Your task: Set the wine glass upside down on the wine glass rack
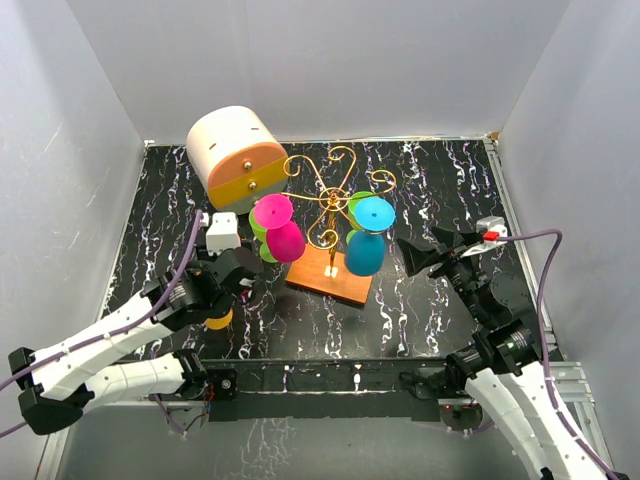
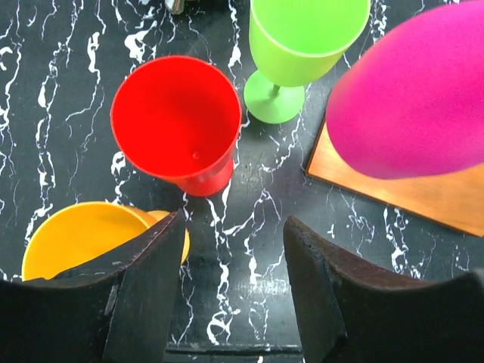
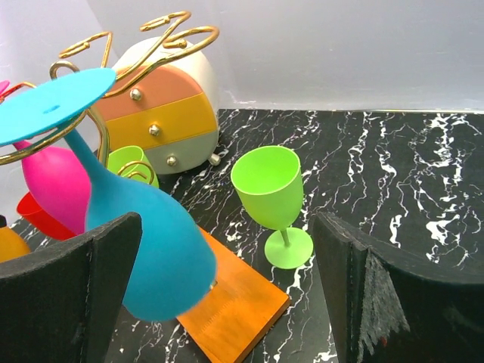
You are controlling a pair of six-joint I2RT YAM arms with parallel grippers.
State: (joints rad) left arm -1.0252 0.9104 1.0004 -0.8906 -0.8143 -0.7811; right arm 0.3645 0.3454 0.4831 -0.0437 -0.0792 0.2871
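The gold wire wine glass rack (image 1: 328, 195) stands mid-table on an orange base (image 1: 330, 278). A pink glass (image 1: 282, 232) and a blue glass (image 1: 366, 242) hang upside down on it. My left gripper (image 2: 234, 227) is open and empty, well above the table just left of the base (image 2: 423, 198). Ahead of it stand a red glass (image 2: 178, 121), a yellow glass (image 2: 79, 240) and a green glass (image 2: 299, 41), all upright. My right gripper (image 3: 227, 227) is open and empty, right of the rack, facing the blue glass (image 3: 144, 242) and a second upright green glass (image 3: 272, 185).
A cream-and-orange drum-shaped box (image 1: 235, 155) stands at the back left, close to the rack. White walls enclose the black marbled table (image 1: 440, 190) on three sides. In the top view my left gripper (image 1: 240, 275) and right gripper (image 1: 422, 255) flank the rack base.
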